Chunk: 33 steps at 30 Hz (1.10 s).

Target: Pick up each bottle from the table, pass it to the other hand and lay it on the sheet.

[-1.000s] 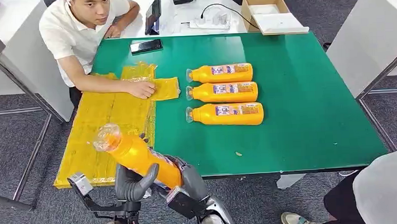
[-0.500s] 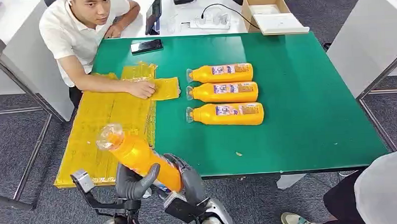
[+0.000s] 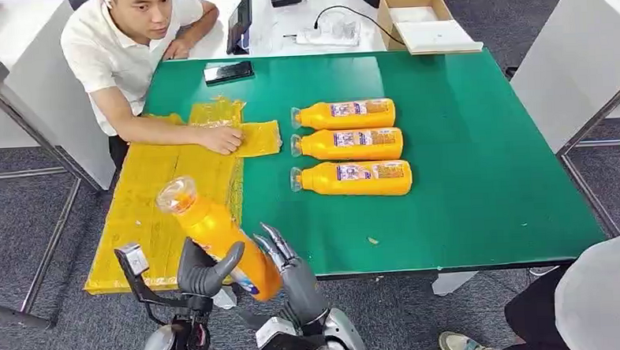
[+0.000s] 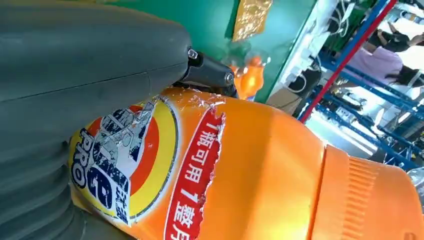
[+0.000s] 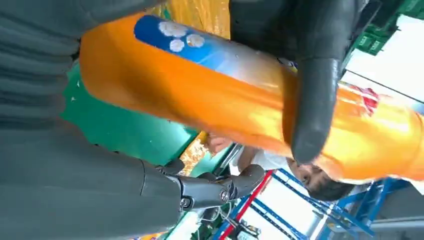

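Note:
An orange bottle (image 3: 215, 234) with a clear cap stands tilted over the near edge of the yellow sheet (image 3: 157, 189). My left hand (image 3: 203, 273) grips its lower body, thumb across the front. Close to the right, my right hand (image 3: 289, 267) has its fingers spread and apart from the bottle. The left wrist view shows the bottle's label (image 4: 260, 165) pressed against my left hand (image 4: 75, 75). In the right wrist view the bottle (image 5: 210, 95) crosses in front of my right hand (image 5: 75, 190), with a dark finger of the left hand (image 5: 312, 100) over it. Three more orange bottles (image 3: 346, 144) lie side by side on the green table (image 3: 465, 176).
A seated person presses a hand (image 3: 220, 139) on the sheet's far end. A black phone (image 3: 228, 72) lies at the table's far edge, and a cardboard box (image 3: 422, 20) stands behind it. Another person (image 3: 596, 297) is at the near right corner.
My right hand has let go of the bottle and spread its fingers. The left hand keeps the bottle, which has tipped more upright and shifted slightly right.

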{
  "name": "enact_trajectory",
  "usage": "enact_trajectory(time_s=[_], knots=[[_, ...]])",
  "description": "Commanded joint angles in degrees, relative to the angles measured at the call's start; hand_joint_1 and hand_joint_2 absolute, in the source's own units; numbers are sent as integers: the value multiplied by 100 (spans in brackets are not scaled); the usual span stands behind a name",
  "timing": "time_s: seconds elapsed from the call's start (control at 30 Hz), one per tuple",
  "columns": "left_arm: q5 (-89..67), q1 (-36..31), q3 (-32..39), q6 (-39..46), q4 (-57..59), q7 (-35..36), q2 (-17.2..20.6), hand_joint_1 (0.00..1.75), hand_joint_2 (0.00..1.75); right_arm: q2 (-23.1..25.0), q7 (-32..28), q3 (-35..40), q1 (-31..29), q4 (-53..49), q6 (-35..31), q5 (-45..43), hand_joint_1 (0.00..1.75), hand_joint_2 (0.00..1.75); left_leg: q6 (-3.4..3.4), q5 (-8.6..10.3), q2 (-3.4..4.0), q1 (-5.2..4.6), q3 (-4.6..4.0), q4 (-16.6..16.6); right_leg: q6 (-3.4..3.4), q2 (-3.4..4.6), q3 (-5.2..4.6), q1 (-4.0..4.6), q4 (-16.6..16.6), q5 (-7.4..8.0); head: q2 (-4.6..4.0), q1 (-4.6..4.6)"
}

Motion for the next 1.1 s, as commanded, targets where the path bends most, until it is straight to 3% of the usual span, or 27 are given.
enact_trajectory(time_s=[0.03,0.27,0.4,0.47,0.6,0.77,0.93,1.1], knots=[[-1346,-573,349,758,400,-327,542,175,175,-144,-214,-33,338,-503,-733,-79,0,0,-11,-4,-1,7,23,-9,-12,-11,25,8,-8,-6,-2,0],[-2605,-763,249,936,-157,-397,885,175,175,-351,-214,-301,497,-809,-1198,-362,0,0,-8,-1,-11,6,11,-4,-10,-18,15,8,-4,-6,0,0],[-5344,-1403,-191,2336,684,-340,1178,175,175,-364,-214,-452,715,-1238,-1414,-234,0,0,-12,-2,-23,8,16,-1,-13,-33,24,9,-1,-12,0,0],[-6449,-1925,-546,2417,1539,49,1318,175,175,-371,-214,-364,721,-1300,-1414,-271,0,0,-9,3,-28,4,9,-3,-9,-35,16,6,-1,-8,-2,2],[-7528,-3063,-1064,1987,3484,394,1155,175,175,-391,-214,-22,609,-1228,-1317,-398,0,0,-14,14,-64,6,15,-6,-15,-73,32,8,-4,-10,0,-2],[-8096,-3889,-1376,1636,4781,752,960,175,175,-345,-214,167,540,-1089,-1139,-538,0,0,-13,17,-43,9,19,0,-15,-52,33,12,-3,-5,0,0],[-8165,-4345,-1392,1122,5474,978,897,175,175,-326,-214,285,528,-1038,-982,-654,0,0,-10,12,-15,9,12,5,-24,-27,17,11,1,9,0,2],[-7428,-4418,-796,361,5939,781,794,175,175,-268,-214,464,454,-858,-811,-802,0,0,-13,5,9,11,23,3,-27,-7,23,14,0,9,0,2]])
